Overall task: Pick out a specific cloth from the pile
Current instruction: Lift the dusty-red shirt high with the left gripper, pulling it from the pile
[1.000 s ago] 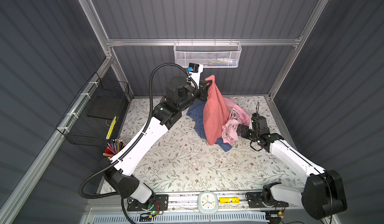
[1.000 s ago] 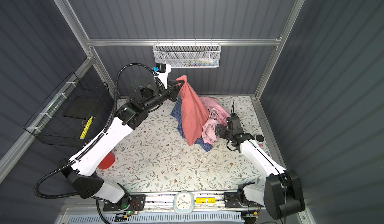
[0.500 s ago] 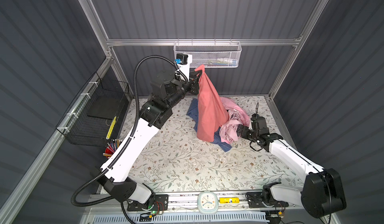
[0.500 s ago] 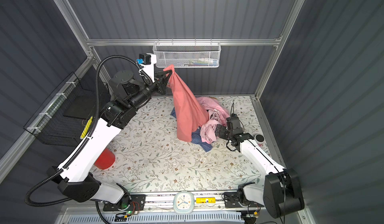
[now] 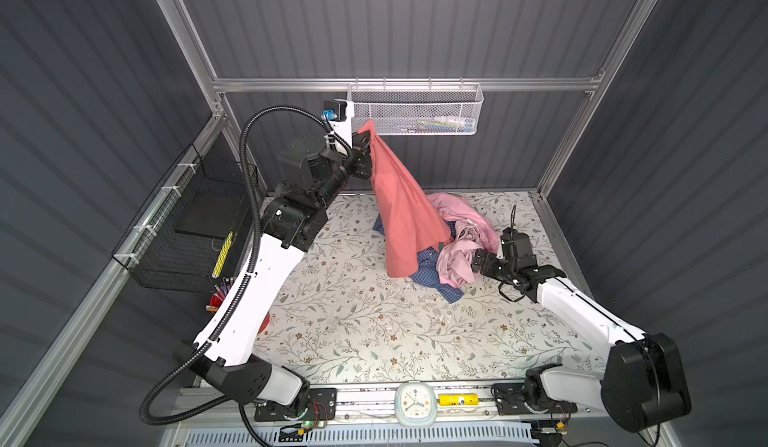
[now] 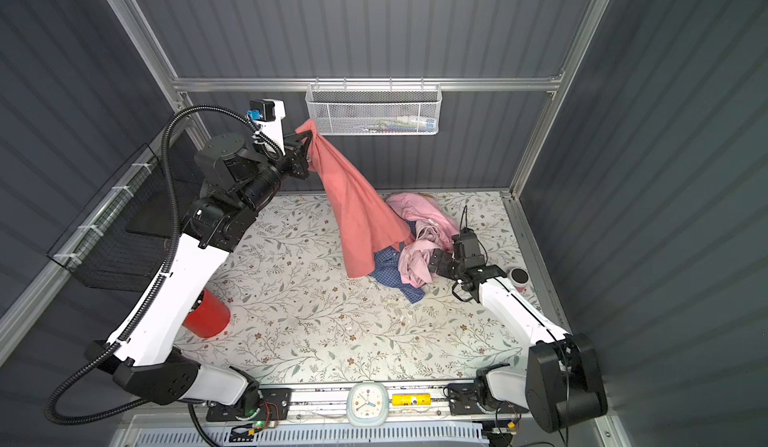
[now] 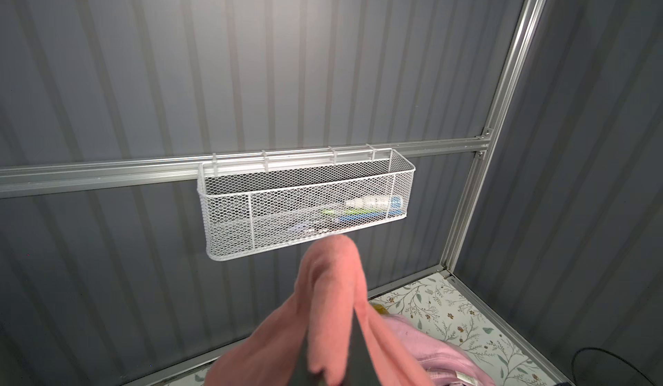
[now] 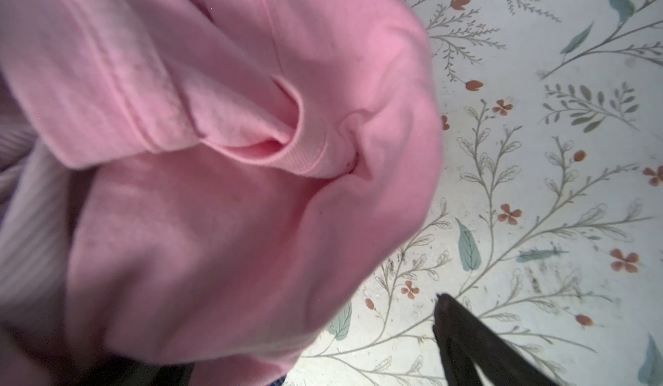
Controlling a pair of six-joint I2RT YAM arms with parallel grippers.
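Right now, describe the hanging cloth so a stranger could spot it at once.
Find the white mesh basket on the back wall. By its end the left gripper pinches the cloth, which hangs down toward the pile. It is plain salmon red, darker than the pink garments, not checked like the blue shirt.

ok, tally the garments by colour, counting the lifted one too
Salmon red: 1, the cloth, hanging from the left hand
Light pink: 1, the light pink garment
Pale dusty pink: 1, the pale dusty pink garment
Blue-and-white checked: 1, the checked shirt
Total: 4 in view
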